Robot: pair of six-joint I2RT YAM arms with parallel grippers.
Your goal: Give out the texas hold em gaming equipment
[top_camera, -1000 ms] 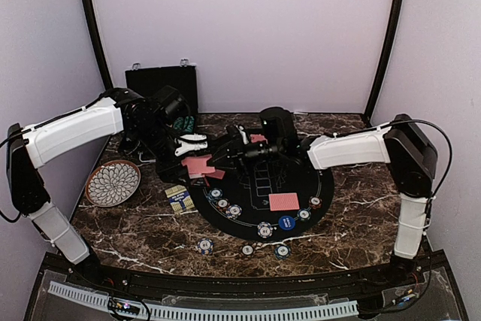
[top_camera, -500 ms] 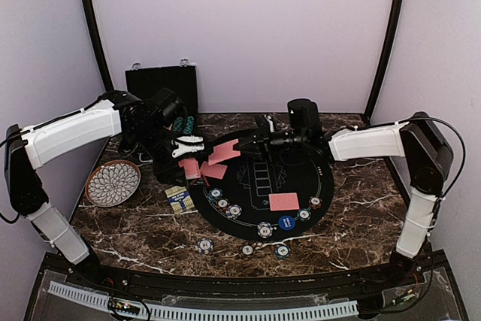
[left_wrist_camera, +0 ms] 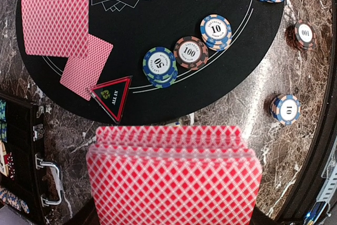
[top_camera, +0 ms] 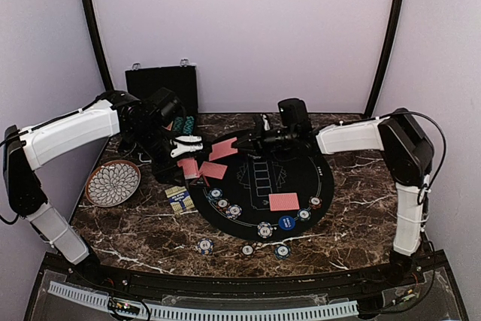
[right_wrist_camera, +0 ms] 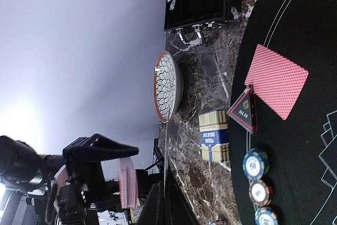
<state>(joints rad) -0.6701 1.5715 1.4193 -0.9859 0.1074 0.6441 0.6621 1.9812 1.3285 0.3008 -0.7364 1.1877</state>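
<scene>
My left gripper [top_camera: 187, 154] is shut on a deck of red-backed cards [top_camera: 189, 168], which fills the bottom of the left wrist view [left_wrist_camera: 174, 177] and hides the fingers. My right gripper [top_camera: 242, 143] is shut on a single red card [top_camera: 223, 148], held above the black round mat [top_camera: 319, 178]; the right wrist view shows this card edge-on [right_wrist_camera: 165, 151] rising from the shut fingers [right_wrist_camera: 169, 201]. One card [top_camera: 213, 171] lies on the mat's left, another [top_camera: 283, 201] on its near right. Striped chips [top_camera: 234, 210] and a blue button disc [top_camera: 286, 222] line the mat's near rim.
A white petal plate [top_camera: 113, 183] sits at the left. The black case [top_camera: 161, 80] stands open at the back. A card box [top_camera: 179, 198] and a triangular marker [left_wrist_camera: 111, 94] lie by the mat's left edge. Three chips [top_camera: 247, 249] rest near the front.
My right gripper has pulled back from the deck toward the right and rear, carrying one card. The left gripper and its deck have barely moved.
</scene>
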